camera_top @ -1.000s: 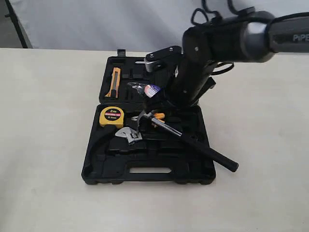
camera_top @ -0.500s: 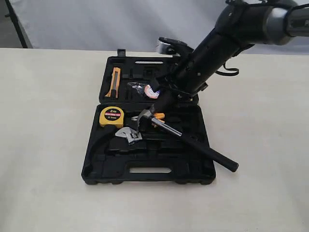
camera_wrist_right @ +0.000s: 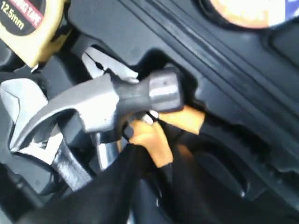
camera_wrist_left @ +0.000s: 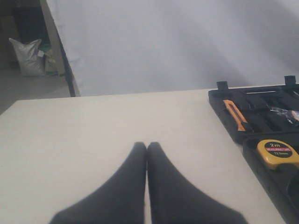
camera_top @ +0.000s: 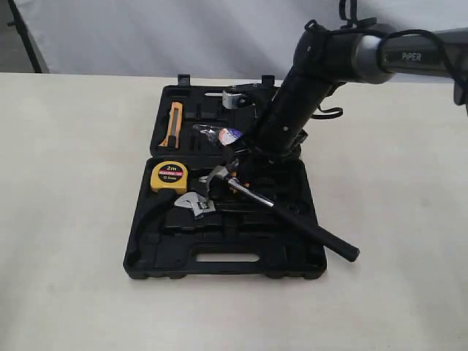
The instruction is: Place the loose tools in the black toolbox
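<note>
Right arm [camera_top: 296,99] lowered toward hammer [camera_top: 284,210]; handle overhangs toolbox [camera_top: 161,252] right edge.

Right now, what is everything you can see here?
toolbox: 1, black, lying open, centre
hammer: 1, chrome and black, across the front half
wrench: 1, silver-jawed, front half by hammer head
tape measure: 1, yellow, front half, left
utility knife: 1, orange, rear half, left
tape roll: 1, black, blue-white label, rear half
pliers: 1, orange-handled, by hammer head
table: 1, beige, under everything
left gripper: 1, black, shut, above bare table
right gripper: 1, black, at hammer head
</note>
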Available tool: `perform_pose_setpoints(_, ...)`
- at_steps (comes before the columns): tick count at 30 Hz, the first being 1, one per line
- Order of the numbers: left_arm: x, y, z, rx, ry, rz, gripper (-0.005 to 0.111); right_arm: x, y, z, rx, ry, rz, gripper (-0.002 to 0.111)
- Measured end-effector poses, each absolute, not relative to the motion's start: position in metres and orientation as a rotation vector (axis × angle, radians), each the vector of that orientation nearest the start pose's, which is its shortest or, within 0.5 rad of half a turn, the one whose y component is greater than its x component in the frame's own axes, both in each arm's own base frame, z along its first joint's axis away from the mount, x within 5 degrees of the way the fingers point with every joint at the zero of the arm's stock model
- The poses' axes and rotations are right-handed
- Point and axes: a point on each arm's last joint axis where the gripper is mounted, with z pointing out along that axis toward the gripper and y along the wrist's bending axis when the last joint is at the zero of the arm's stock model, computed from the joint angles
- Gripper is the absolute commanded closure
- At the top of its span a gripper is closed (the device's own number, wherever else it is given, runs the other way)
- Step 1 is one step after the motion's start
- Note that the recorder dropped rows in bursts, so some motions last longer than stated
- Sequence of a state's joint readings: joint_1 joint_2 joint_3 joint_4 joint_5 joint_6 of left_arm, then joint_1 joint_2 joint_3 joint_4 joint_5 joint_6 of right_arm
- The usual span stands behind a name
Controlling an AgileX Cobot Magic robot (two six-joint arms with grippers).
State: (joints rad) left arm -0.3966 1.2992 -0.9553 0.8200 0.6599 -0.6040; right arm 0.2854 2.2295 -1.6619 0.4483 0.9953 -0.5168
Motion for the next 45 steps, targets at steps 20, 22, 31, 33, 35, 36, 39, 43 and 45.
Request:
perform_pose_setpoints(20, 0.264, -0.066, 0.308, 0.323, 2.224, 0.377, 0.105, 0.409, 0.187, 0.145, -1.159, 2.794, 0.652, 0.094)
perform_pose_setpoints(22, 0.264, -0.066, 0.308, 0.323, 2.224, 0.377, 0.105, 0.407, 0.19, 0.14, -1.204, 2.798, 0.59, 0.109)
perform_pose_setpoints(31, 0.264, -0.066, 0.308, 0.323, 2.224, 0.377, 0.105, 0.388, 0.224, 0.171, -1.255, 2.731, 0.033, 0.109)
perform_pose_setpoints(33, 0.264, -0.066, 0.308, 0.323, 2.224, 0.377, 0.105, 0.382, 0.234, 0.198, -1.277, 2.608, -0.089, 0.109)
perform_pose_setpoints(35, 0.264, -0.066, 0.308, 0.323, 2.224, 0.377, 0.105, 0.374, 0.244, 0.216, -1.281, 2.521, -0.161, 0.109)
perform_pose_setpoints(36, 0.264, -0.066, 0.308, 0.323, 2.224, 0.377, 0.105, 0.37, 0.249, 0.222, -1.282, 2.49, -0.193, 0.109)
perform_pose_setpoints(39, 0.264, -0.066, 0.308, 0.323, 2.224, 0.377, 0.105, 0.357, 0.264, 0.226, -1.28, 2.382, -0.373, 0.109)
perform_pose_setpoints(43, 0.264, -0.066, 0.308, 0.323, 2.224, 0.377, 0.105, 0.332, 0.278, 0.199, -1.242, 2.232, -0.687, 0.109)
perform_pose_setpoints(45, 0.264, -0.066, 0.308, 0.323, 2.224, 0.377, 0.105, 0.321, 0.279, 0.184, -1.192, 2.143, -0.805, 0.109)
